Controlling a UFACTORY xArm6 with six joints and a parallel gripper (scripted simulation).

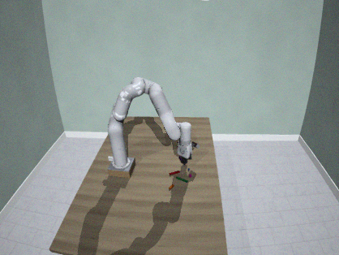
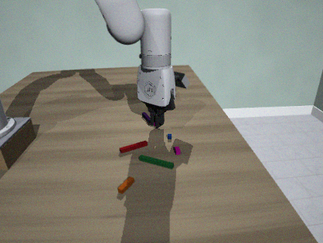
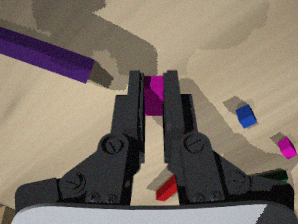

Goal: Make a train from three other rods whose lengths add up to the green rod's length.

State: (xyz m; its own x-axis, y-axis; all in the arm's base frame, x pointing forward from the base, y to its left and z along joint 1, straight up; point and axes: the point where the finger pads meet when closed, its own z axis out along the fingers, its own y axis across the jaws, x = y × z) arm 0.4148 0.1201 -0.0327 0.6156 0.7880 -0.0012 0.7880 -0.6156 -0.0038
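Observation:
My gripper [image 2: 156, 123] hangs a little above the table and is shut on a short magenta rod [image 3: 154, 92], seen between the fingertips in the wrist view. The purple rod [image 2: 146, 115] lies just behind the fingers; it also shows in the wrist view [image 3: 47, 54]. In front of the gripper lie the blue rod [image 2: 169, 136], a second magenta rod [image 2: 177, 150], the red rod [image 2: 133, 146] and the green rod [image 2: 156, 162]. The orange rod [image 2: 126, 185] lies nearer the front, apart from the others.
The arm's base [image 1: 121, 167] stands at the table's left side. The table's right edge [image 2: 247, 155] runs close to the rods. The rods show small under the gripper in the top view [image 1: 184, 162].

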